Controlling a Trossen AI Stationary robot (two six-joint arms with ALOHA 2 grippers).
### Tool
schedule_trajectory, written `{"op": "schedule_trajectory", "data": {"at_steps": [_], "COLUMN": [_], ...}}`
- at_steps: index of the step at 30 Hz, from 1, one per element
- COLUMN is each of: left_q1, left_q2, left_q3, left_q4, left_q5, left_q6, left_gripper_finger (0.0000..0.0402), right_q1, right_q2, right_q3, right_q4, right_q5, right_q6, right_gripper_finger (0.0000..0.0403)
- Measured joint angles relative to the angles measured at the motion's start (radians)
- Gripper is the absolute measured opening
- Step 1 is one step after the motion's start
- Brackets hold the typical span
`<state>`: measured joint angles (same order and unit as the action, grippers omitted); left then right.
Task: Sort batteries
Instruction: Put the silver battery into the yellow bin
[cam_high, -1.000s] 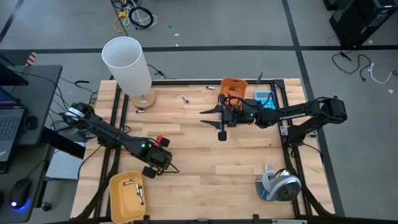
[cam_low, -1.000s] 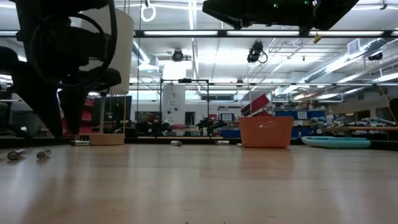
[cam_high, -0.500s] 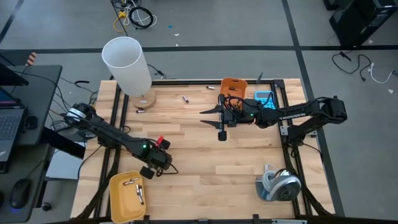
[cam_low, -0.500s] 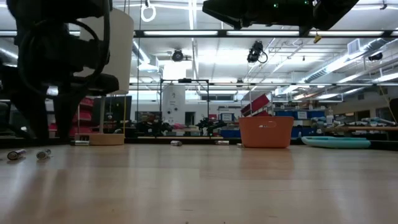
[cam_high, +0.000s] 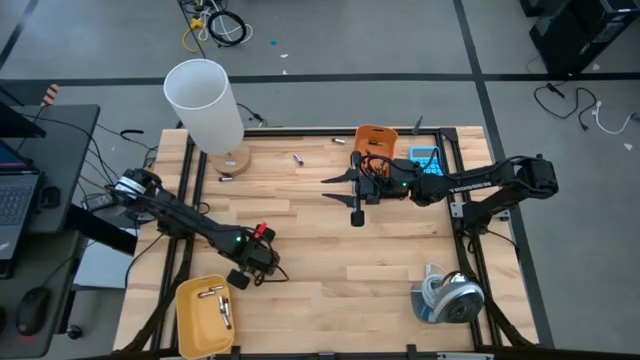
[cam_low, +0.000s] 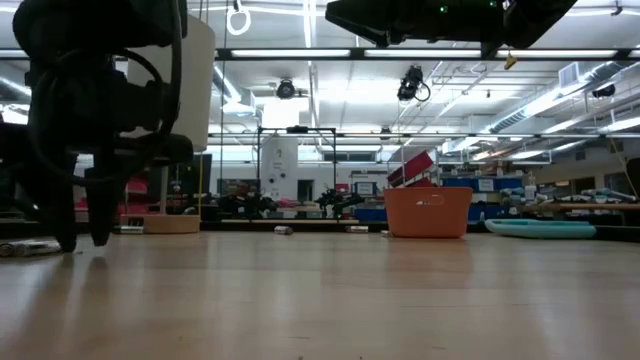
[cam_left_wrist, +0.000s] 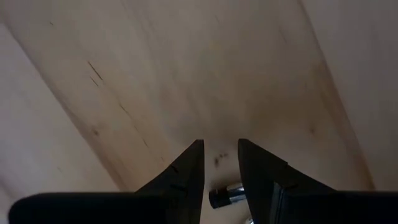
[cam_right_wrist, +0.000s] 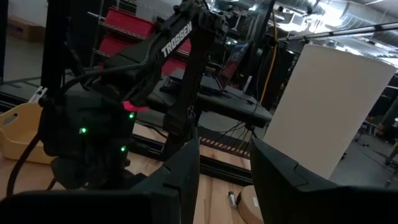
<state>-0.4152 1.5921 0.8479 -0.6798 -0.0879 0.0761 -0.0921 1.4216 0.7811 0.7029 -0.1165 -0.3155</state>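
Note:
My left gripper (cam_high: 250, 268) points straight down near the table's near left, open, with its fingertips (cam_low: 82, 240) down close to the wood. A small battery (cam_left_wrist: 225, 196), silvery with a dark end, lies on the table in the gap between its fingers. Another battery (cam_low: 20, 247) lies just beside it. Several more batteries (cam_high: 215, 298) lie in the yellow tray (cam_high: 190, 325). Single ones rest on the far part of the table (cam_high: 298, 157), (cam_high: 338, 141), (cam_high: 225, 177). My right gripper (cam_right_wrist: 224, 174) hangs level and open above the table's middle (cam_high: 330, 180).
A tall white cylinder (cam_high: 205, 100) on a wooden foot stands at the far left. An orange bin (cam_high: 375, 140) and a blue calculator (cam_high: 425, 157) sit at the far right. A grey roll-like object (cam_high: 448, 295) lies at the near right. Bare wood spans the middle.
My left gripper has sunk toward the table, onto the spot where two batteries lie near the yellow tray. Its fingers now stand in front of one of them in the low view. Its opening looks unchanged.

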Motion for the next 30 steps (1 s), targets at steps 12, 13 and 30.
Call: {"op": "schedule_trajectory", "data": {"at_steps": [12,13,30], "left_q1": [0.007,0.009,-0.005], "left_q2": [-0.002,-0.002,-0.002], "left_q3": [0.138,0.137,0.130], "left_q4": [-0.168,-0.162,-0.157], "left_q5": [-0.051,-0.046,0.072], "left_q6": [-0.534,-0.632,-1.397], "left_gripper_finger": [0.0101,0.0101,0.0101], "right_q1": [0.000,0.000,-0.001], "right_q2": [0.000,0.000,0.000], "right_q3": [0.000,0.000,0.000], "right_q4": [-0.001,0.000,-0.011], "right_q5": [0.000,0.000,-0.001], "right_q6": [0.000,0.000,-0.002], "right_gripper_finger": [0.0128,0.0128,0.0128]}}
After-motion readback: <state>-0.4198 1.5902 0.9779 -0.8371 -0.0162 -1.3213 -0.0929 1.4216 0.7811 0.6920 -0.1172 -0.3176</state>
